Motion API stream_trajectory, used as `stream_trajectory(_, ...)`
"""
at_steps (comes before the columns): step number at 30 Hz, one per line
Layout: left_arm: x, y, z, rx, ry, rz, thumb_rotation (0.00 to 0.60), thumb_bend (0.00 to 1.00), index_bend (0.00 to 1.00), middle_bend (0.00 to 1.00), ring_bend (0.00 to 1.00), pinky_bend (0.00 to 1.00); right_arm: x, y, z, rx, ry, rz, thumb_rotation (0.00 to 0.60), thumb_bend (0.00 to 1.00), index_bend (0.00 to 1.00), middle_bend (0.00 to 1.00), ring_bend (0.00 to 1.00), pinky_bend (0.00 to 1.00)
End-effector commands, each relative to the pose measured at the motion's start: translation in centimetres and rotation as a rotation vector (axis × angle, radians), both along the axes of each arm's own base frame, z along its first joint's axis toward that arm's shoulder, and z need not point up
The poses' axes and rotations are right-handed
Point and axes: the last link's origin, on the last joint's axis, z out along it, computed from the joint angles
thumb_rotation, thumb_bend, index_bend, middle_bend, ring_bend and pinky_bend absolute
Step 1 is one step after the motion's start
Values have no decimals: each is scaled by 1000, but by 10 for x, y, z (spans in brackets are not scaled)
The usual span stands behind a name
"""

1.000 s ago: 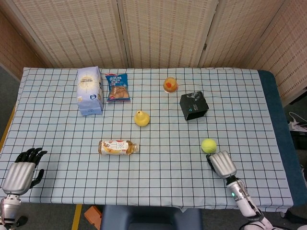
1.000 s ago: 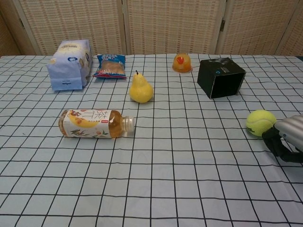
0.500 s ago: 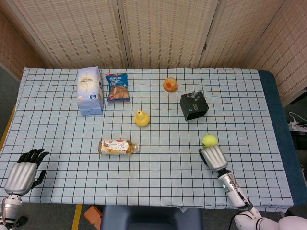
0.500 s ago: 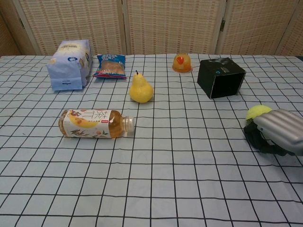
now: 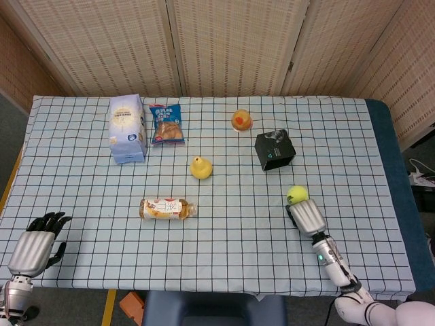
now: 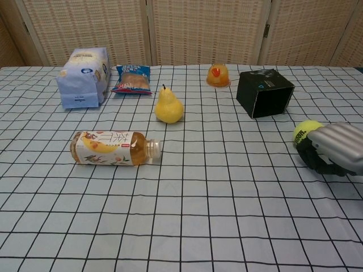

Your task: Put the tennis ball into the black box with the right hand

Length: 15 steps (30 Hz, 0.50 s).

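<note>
One tennis ball, yellow-green with dark lettering too small to read, on the checked tablecloth just nearer the camera than the black box; right hand pressed against the ball's near side, silver back up, dark fingers curled round beneath; cannot tell whether actually gripped or only touched.

One black box, open mouth facing the near side, a small blue mark on its top face, unreadable.

One orange jelly cup just left of the box and further back; one yellow pear well left of the box, upright, stem up; one tea bottle lying on its side left of the ball, cap toward the ball, peach-and-white label with print not legible; one blue snack packet and one pale blue-white bag side by side far left of the box, wording on both too small to read.

Left hand at the near left corner of the cloth, far from the ball, holding nothing, dark fingers spread apart.
</note>
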Motion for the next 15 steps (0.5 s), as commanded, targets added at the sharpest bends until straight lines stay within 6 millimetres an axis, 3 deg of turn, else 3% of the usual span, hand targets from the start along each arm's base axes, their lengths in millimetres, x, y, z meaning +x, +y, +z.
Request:
stream_trajectory(1,1,-1,-1,-5,1,-5,600,463,208,138,102,184,1,-7,2,-6,-5,-3,600,971,1000,926,961,1000)
stream_trajectory(15,1,-1,-4,-22,10,2,600,464,208,140,103,184,-2,-28,12,40,19,-24,600,970,1000,926,961,1000)
